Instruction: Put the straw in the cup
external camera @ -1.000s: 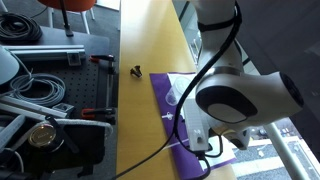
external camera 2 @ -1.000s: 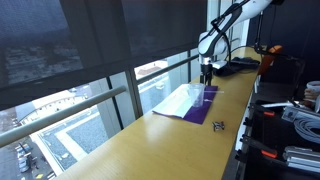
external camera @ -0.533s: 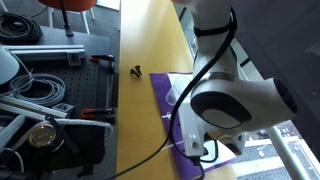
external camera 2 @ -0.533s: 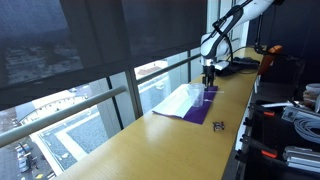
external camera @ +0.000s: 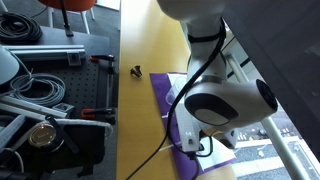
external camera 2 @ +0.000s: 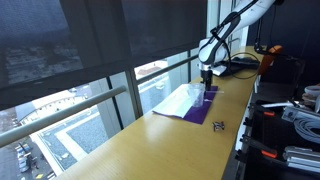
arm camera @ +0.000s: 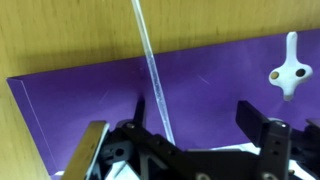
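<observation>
The straw (arm camera: 150, 70) is a thin white tube lying flat, running from the wooden tabletop onto the purple mat (arm camera: 210, 80). My gripper (arm camera: 200, 122) hangs open low over the mat. The straw's lower stretch passes between the jaws, close beside the left finger (arm camera: 140, 108) and well apart from the right finger (arm camera: 262, 125). In one exterior view the arm covers the gripper (external camera: 205, 146) (external camera 2: 206, 74) and the straw. I can make out the cup in the other exterior view.
A short white bit with a dark mark (arm camera: 289, 65) lies on the mat to the right. A small black clip-like object (external camera: 136, 70) (external camera 2: 218, 125) sits on the long wooden table (external camera: 145, 40). Cables and gear (external camera: 45, 85) crowd one side; windows (external camera 2: 90, 60) line the other.
The arm has brought the gripper lower. The jaws still look wide apart. The straw has not moved.
</observation>
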### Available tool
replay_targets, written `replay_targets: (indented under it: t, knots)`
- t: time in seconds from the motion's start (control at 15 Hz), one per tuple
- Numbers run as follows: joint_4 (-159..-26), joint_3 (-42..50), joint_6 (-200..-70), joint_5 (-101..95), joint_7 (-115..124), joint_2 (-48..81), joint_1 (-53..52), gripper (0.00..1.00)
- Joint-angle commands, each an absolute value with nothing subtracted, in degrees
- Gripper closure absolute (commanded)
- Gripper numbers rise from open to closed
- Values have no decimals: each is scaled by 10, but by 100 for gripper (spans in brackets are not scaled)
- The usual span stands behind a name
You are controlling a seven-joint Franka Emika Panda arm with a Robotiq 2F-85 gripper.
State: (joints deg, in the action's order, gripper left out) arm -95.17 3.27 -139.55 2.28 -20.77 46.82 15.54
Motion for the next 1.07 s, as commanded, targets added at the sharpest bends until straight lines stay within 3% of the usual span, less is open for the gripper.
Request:
replay_targets:
  t: [0.0, 0.53, 1.0]
  knots:
    - [-934, 31, -1405, 8, -200, 488, 157, 40]
    - [-933, 34, -1406, -3, -193, 486, 147, 99]
    - [-957, 34, -1417, -19, -186, 458, 137, 98]
